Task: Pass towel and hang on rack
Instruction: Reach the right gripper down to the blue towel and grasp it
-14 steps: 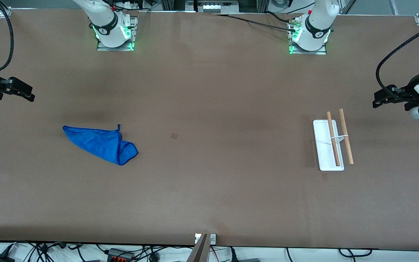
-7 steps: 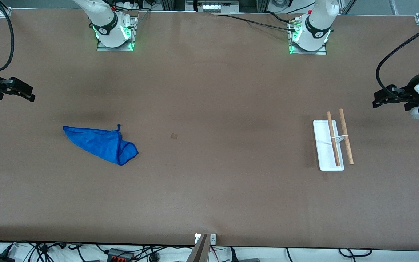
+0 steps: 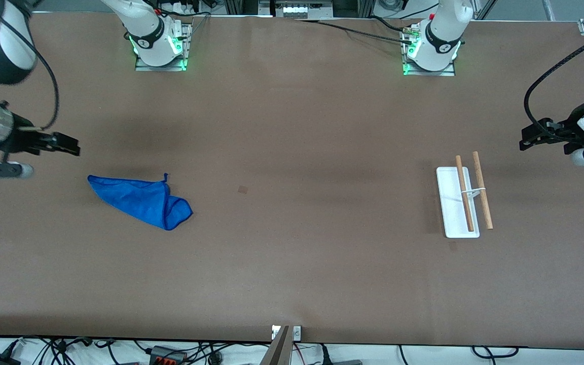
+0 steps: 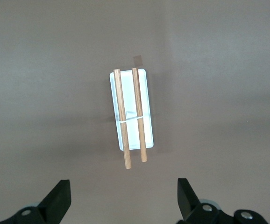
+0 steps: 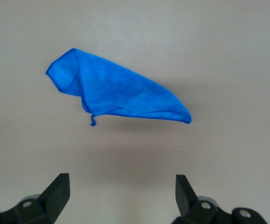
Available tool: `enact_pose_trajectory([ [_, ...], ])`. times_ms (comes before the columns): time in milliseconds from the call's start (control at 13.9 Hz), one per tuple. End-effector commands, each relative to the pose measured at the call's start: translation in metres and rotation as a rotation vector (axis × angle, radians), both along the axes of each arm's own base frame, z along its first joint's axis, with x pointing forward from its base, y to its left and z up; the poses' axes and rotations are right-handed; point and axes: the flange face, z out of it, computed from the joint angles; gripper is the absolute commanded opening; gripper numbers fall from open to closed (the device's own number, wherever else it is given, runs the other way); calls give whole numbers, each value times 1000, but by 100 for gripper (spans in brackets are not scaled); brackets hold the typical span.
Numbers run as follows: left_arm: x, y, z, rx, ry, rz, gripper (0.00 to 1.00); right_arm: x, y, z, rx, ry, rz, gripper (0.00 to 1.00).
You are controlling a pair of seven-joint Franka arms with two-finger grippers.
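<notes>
**One towel, one rack, two arms, loads of bare table**

Quick count: one blue towel [image 3: 142, 200], one rack [image 3: 463, 200] and two grippers. That's pretty much it, apart from one small darker patch [image 3: 243, 189] on the brown table [image 3: 297, 274].

Using the rack as the anchor: it stands toward the left arm's end of the table, a flat white base with two wooden rods [image 3: 482, 190] running parallel above it, joined by a thin white support. One rod sits over the base, the other overhangs its edge. The towel lies well apart from the rack, toward the right arm's end, crumpled flat into a rough triangle, about as near the front camera as the rack. The little patch is between them, closer to the towel.

The left gripper [image 3: 525, 141] hangs in the air near the rack, out by the table's end, fingers spread wide with nothing in them; its wrist view looks straight down at the rack [image 4: 130, 114]. The right gripper [image 3: 71, 147] hovers just off the towel's corner, also wide open and empty, with the towel [image 5: 114, 93] in its wrist view.

Nothing touches the towel or the rack, and the table around both is bare all the way to the edges.
</notes>
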Motion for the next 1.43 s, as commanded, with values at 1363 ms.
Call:
enact_pose_trajectory([
  [1363,-2,4,7,7,0,-2,100,29,77,-301,-2,226,-412,100],
])
